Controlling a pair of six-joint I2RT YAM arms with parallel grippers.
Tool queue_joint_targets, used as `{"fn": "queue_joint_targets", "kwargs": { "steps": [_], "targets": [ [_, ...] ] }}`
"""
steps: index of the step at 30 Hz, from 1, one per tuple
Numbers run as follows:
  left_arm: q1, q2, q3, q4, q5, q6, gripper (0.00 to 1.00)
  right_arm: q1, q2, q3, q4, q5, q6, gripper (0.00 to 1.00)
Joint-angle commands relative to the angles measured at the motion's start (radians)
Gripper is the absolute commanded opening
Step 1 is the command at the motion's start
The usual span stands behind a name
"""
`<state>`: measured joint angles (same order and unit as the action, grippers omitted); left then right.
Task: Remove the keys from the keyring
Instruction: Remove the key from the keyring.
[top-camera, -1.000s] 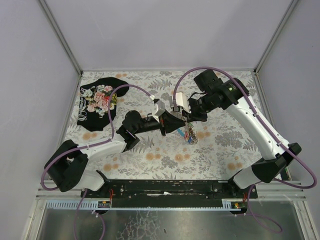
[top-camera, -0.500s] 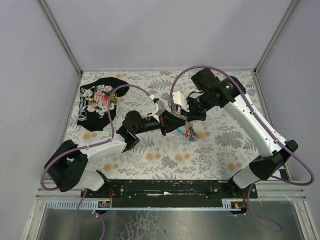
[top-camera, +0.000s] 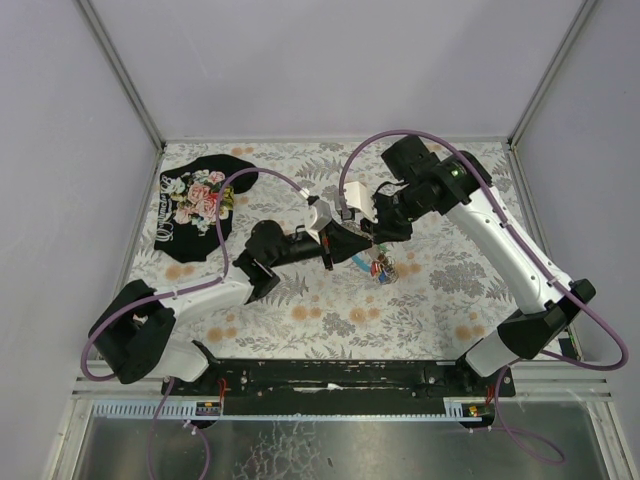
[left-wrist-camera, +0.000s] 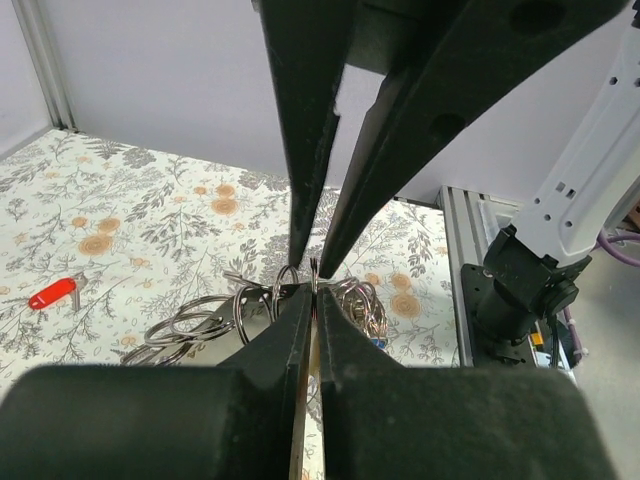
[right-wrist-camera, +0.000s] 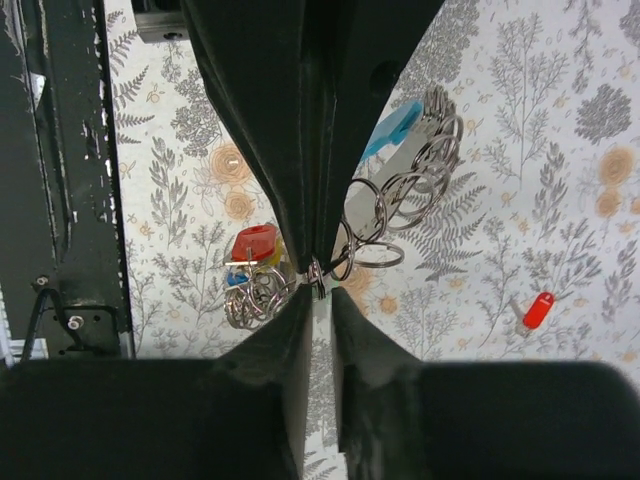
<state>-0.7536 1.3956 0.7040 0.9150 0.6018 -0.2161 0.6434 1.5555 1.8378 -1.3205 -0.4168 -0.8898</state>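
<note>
Near the middle of the bench (top-camera: 440, 300) the two arms meet tip to tip. The left arm (top-camera: 215, 292) lies low, reaching in from the near left corner. The right arm (top-camera: 510, 250) rises from the near right corner and folds back down.

The left gripper (top-camera: 360, 244) is clamped on a thin wire loop of the keyring (right-wrist-camera: 316, 270). The right gripper (top-camera: 374, 236) has its jaws a narrow slit apart at that same loop; I cannot tell whether they pinch it.

From above, the keys (top-camera: 381, 268) are one small tangle just nearward of the fingertips. The right wrist view separates them into a red key head (right-wrist-camera: 252, 243), fanned rings (right-wrist-camera: 405, 190) and the light-blue fob (right-wrist-camera: 395, 125). Both wrist views also show a loose red key (left-wrist-camera: 52, 293) lying well apart on the bench.
</note>
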Motion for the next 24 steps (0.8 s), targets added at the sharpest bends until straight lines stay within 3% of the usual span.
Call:
{"fn": "queue_joint_targets", "kwargs": {
  "steps": [1, 6, 10, 16, 24],
  "targets": [
    [-0.014, -0.041, -0.03, 0.104, -0.061, 0.031, 0.0, 0.013, -0.008, 0.055, 0.008, -0.038, 0.016, 0.26],
    [-0.014, -0.092, -0.129, 0.242, -0.144, 0.028, 0.0, -0.018, -0.028, 0.071, 0.019, -0.12, 0.02, 0.43],
    [-0.015, -0.116, -0.183, 0.392, -0.197, 0.0, 0.0, -0.136, -0.011, 0.162, -0.016, -0.327, 0.023, 0.48],
    [-0.014, -0.126, -0.241, 0.691, -0.258, -0.043, 0.0, -0.238, -0.015, 0.157, 0.009, -0.636, 0.056, 0.5],
    [-0.014, -0.174, -0.149, 0.696, -0.223, -0.067, 0.0, -0.241, -0.109, 0.002, 0.327, -0.869, 0.289, 0.46]
  ]
}}
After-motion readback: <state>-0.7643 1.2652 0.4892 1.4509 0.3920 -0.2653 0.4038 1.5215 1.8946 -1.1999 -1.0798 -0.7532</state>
